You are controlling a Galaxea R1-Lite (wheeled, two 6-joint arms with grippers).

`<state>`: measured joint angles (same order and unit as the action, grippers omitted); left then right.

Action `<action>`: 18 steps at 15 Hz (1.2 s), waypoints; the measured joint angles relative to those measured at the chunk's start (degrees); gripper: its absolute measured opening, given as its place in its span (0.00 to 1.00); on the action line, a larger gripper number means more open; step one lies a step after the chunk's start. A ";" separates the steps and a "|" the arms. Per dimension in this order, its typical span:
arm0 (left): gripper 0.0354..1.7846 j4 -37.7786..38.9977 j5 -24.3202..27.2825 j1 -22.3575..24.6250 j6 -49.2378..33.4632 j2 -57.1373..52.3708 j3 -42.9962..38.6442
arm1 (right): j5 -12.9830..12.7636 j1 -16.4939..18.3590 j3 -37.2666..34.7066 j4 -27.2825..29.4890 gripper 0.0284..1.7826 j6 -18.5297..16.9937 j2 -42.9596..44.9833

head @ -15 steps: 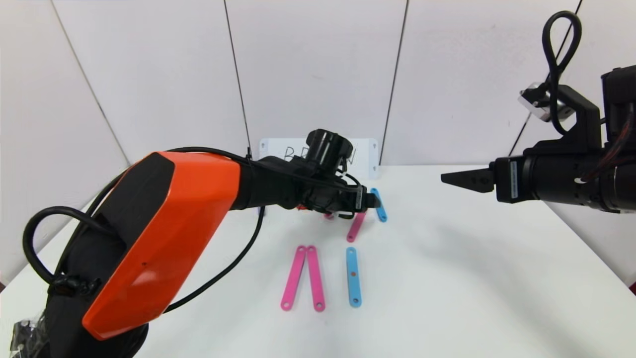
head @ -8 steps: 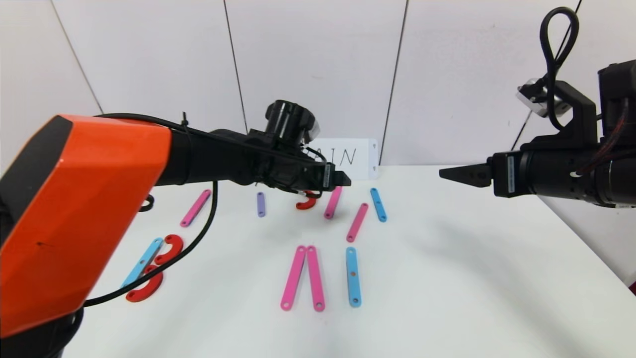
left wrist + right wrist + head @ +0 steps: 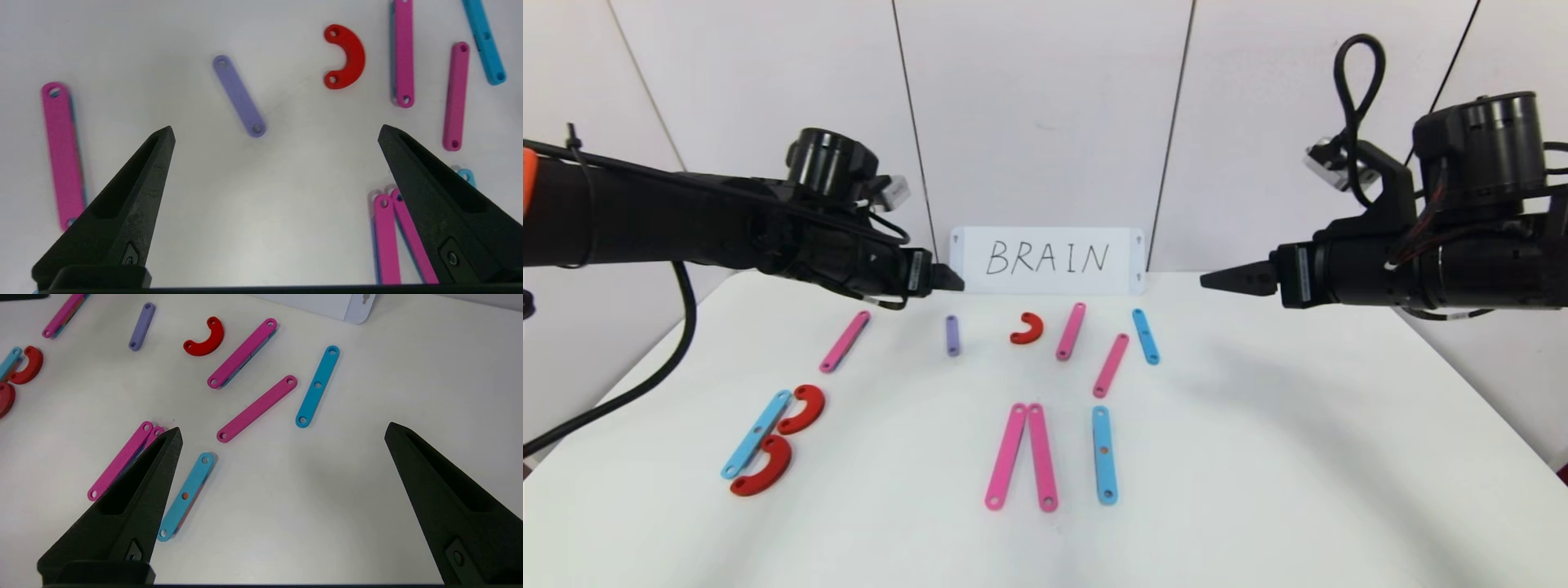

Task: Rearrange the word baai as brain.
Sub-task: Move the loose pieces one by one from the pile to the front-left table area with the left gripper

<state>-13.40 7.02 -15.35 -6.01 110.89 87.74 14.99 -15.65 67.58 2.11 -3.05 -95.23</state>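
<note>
- The white table (image 3: pixel 1258 457) carries flat plastic letter pieces spread from its left side to the middle.
- The left gripper (image 3: pixel 947 280) hangs above the far left of the table with its jaws spread wide and empty; the right gripper (image 3: pixel 1225 280) hovers over the far right, also wide apart and holding nothing.
- A white card (image 3: pixel 1047 260) reading BRAIN stands against the back wall.
- At the front centre, two pink strips (image 3: pixel 1021 457) meet at the top like an A without a crossbar, just beside an upright blue strip (image 3: pixel 1103 455).
- At front left, a blue strip touching two red curves (image 3: pixel 783 441) forms a B.
- Behind lie loose pieces: a pink strip (image 3: pixel 845 341), a pink strip pair (image 3: pixel 1090 347), another blue strip (image 3: pixel 1145 336).
- Smallest are a short purple strip (image 3: pixel 952 336) and a lone red curve (image 3: pixel 1027 328).
</note>
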 joint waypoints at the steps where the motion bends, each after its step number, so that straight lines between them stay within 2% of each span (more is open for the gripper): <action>1: 0.97 -0.99 0.06 1.74 0.52 -0.74 -0.22 | 0.41 0.48 0.07 -0.05 0.97 0.38 -1.32; 3: 0.97 -1.23 0.15 4.77 2.84 -1.18 -0.20 | 2.28 1.46 0.13 -0.02 0.97 0.46 -2.97; 5: 0.97 -1.67 0.17 7.19 5.57 -0.80 -0.13 | 3.05 1.74 0.17 -0.02 0.97 0.41 -3.80; 13: 0.97 -6.17 -0.06 13.51 7.63 8.79 6.95 | 3.02 2.51 0.17 0.00 0.97 0.35 -4.44; 18: 0.97 -9.12 -2.56 16.86 7.77 15.43 10.67 | 3.00 2.51 0.09 0.00 0.97 0.33 -4.52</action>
<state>-22.52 4.46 1.51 1.76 126.32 98.40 17.99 -13.14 67.67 2.11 -2.72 -99.76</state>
